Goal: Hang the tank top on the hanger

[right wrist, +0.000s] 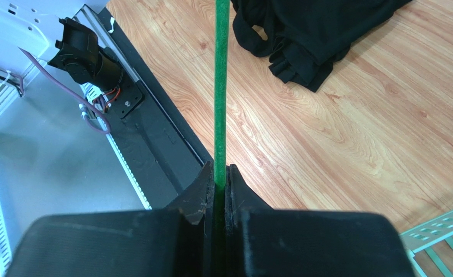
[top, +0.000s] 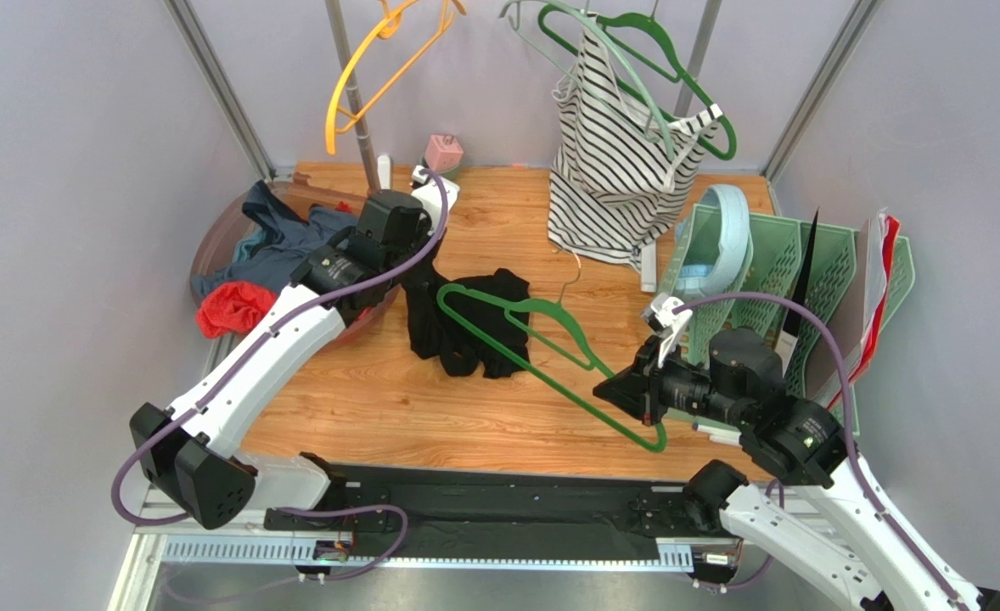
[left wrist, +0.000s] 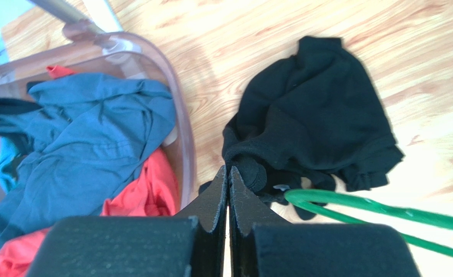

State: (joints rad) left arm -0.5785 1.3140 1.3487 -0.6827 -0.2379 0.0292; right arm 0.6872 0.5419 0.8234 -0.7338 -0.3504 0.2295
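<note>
Tank top hangs crumpled from left gripper, jaws pressed together. Right gripper clamps hanger bar, its far end at the fabric.

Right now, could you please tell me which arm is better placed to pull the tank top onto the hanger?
Left: the left hand is shut on the edge of the tank top, while the right hand is clamped on the hanger and likely must steady it.

No legible text or labels anywhere.
</note>
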